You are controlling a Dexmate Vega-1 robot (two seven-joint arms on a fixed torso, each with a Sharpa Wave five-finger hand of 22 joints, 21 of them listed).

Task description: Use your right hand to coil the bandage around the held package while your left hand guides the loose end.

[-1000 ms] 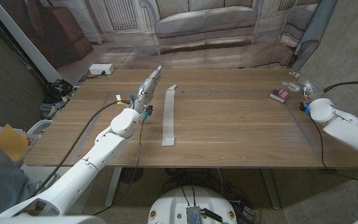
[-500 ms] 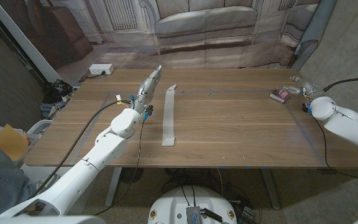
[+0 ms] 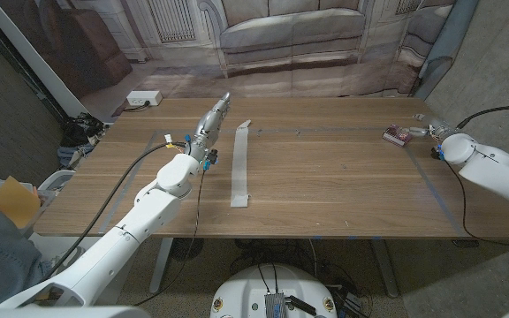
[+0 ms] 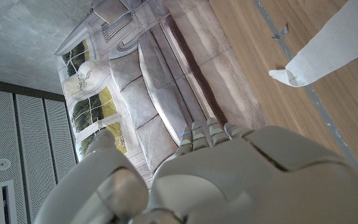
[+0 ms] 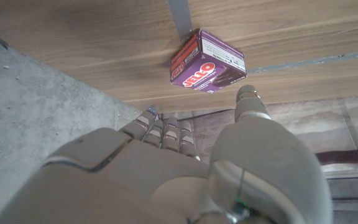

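Observation:
A long white bandage strip (image 3: 239, 165) lies unrolled on the wooden table, left of the middle; its far end (image 4: 319, 46) appears in the left wrist view. My left hand (image 3: 212, 119) hovers just left of the strip's far end with its fingers stretched toward the far edge, holding nothing. A small purple Jell-O box (image 3: 398, 135) sits at the table's far right, also seen as the box (image 5: 208, 62) in the right wrist view. My right hand (image 3: 426, 130) is just right of the box, thumb (image 5: 249, 101) reaching toward it, with a small gap between them.
Grey tape lines (image 3: 431, 181) mark the table surface. A white power strip (image 3: 144, 98) lies on the table at the far left corner. A person's sleeve and an orange object (image 3: 11, 199) show at the left edge.
My right hand has come down and a little nearer, settling beside the purple box as the forearm swung outward. The left arm, bandage and box have stayed put.

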